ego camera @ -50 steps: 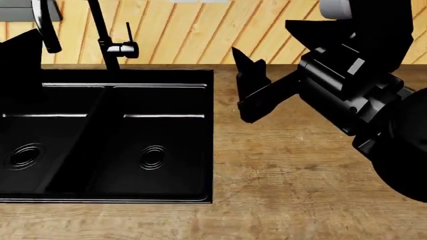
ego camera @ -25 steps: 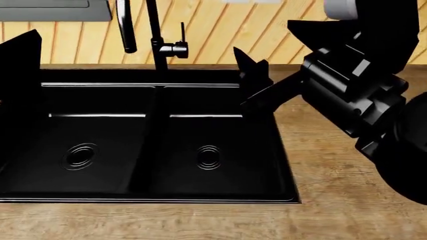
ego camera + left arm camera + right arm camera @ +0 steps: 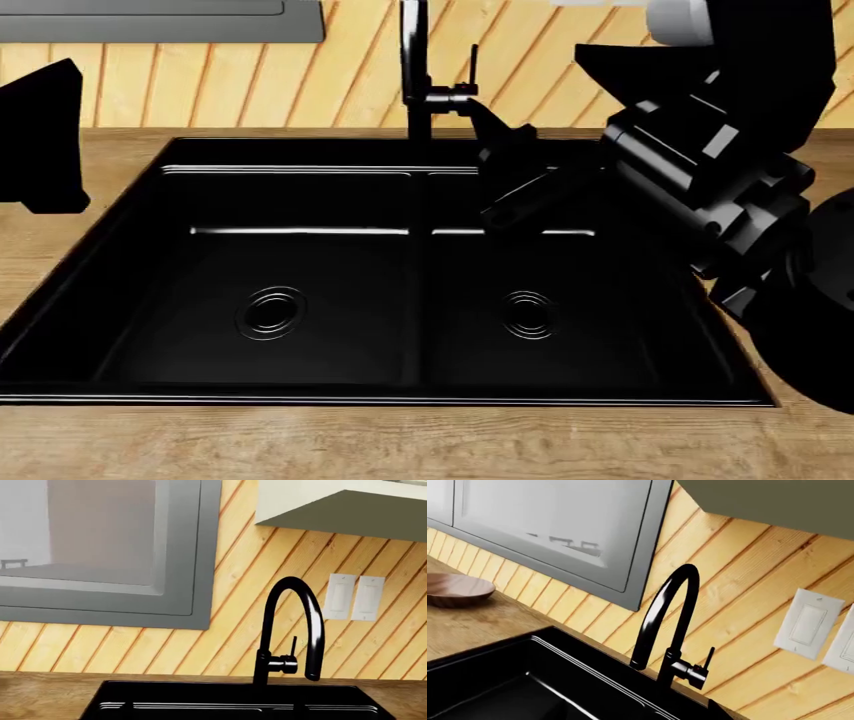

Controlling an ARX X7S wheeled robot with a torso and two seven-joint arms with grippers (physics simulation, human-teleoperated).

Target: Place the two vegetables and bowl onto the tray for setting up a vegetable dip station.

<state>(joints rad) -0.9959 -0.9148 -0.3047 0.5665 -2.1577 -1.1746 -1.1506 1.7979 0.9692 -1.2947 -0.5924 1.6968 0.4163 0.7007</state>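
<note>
The reddish-brown wooden bowl (image 3: 454,590) shows only in the right wrist view, resting on the wooden counter beside the sink, far from both grippers. The two vegetables and the tray are out of view. In the head view my right gripper (image 3: 491,172) hangs over the back rim of the sink's right basin, close to the tap. Its two dark fingers look spread and nothing is between them. A black part of my left arm (image 3: 40,135) shows at the left edge over the counter. Its jaws cannot be made out.
A black double sink (image 3: 174,175) fills the middle of the counter (image 3: 400,445), with a black gooseneck tap (image 3: 416,80) at its back. Behind it are a slatted wood wall, a grey window frame (image 3: 207,555) and two white switch plates (image 3: 353,597).
The head view has swung left, so the sink and tap have slid right in the picture and the whole sink now shows. Both arms keep their places in the view.
</note>
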